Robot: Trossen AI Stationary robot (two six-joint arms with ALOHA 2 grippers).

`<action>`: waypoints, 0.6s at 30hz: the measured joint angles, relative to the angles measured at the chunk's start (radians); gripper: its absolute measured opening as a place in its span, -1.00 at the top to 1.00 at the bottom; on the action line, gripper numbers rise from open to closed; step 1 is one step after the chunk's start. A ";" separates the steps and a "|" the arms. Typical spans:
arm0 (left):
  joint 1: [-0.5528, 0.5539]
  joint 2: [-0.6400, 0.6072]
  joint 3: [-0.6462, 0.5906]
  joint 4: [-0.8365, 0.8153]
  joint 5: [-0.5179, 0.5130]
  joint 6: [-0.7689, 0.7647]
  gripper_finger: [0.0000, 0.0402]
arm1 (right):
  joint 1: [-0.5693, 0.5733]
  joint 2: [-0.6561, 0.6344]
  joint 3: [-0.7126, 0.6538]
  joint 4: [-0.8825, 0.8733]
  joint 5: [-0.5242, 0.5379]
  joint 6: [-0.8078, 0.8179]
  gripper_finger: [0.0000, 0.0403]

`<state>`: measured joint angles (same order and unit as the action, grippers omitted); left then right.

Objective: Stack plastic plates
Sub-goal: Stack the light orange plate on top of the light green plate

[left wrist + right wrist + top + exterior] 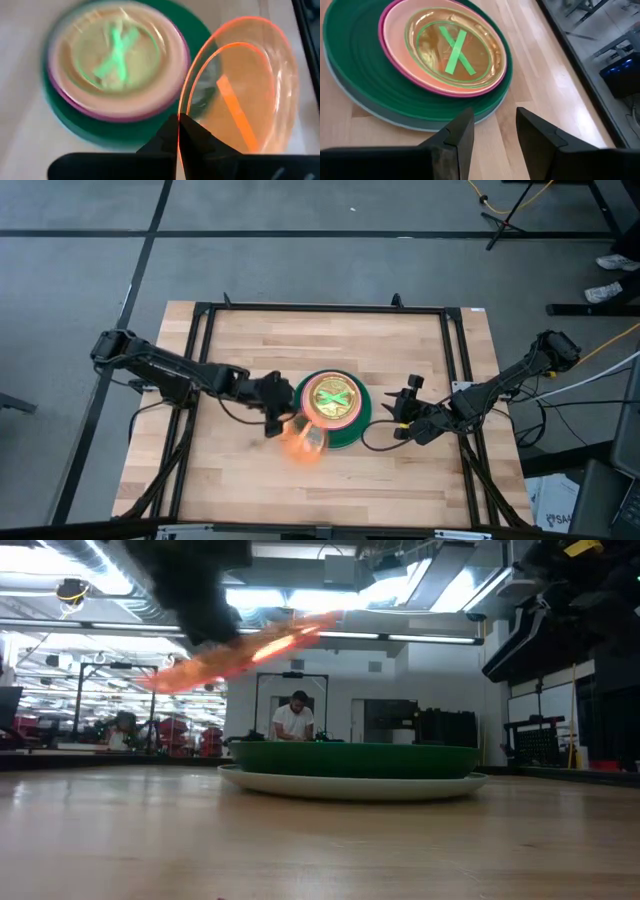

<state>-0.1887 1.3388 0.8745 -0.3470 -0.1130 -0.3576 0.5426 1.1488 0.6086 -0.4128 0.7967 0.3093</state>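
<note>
No writing is readable — only a green X mark [456, 50] at the stack's centre. The left gripper [178, 131] pinches the rim of a small translucent orange plastic plate [245, 95], tilted in the air just beside the stack of round plastic plates [334, 408] on the wooden table [240, 480]. The right gripper [493, 131] waits near the dark green plate [355, 55] — fingers parted, empty.

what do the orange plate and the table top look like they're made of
Orange plate: likely thin translucent plastic, since light glows through it and its rim shines in the left gripper.
Table top: looks like sealed wood, with pale jointed strips, visible grain and a soft sheen.
</note>
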 joint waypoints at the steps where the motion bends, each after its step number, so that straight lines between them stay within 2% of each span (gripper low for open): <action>1: 0.011 0.000 0.000 0.025 -0.017 0.005 1.00 | 0.000 0.000 0.000 0.001 0.007 0.000 0.31; 11: 0.129 0.031 0.000 0.235 -0.170 0.036 1.00 | 0.000 0.000 0.000 0.003 0.021 0.026 0.31; 18: 0.213 0.119 0.001 0.389 -0.170 0.089 1.00 | 0.000 0.000 0.000 0.041 -0.004 0.052 0.31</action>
<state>0.0241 1.4575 0.8752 0.0423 -0.2829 -0.2681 0.5428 1.1488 0.6083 -0.3721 0.7929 0.3618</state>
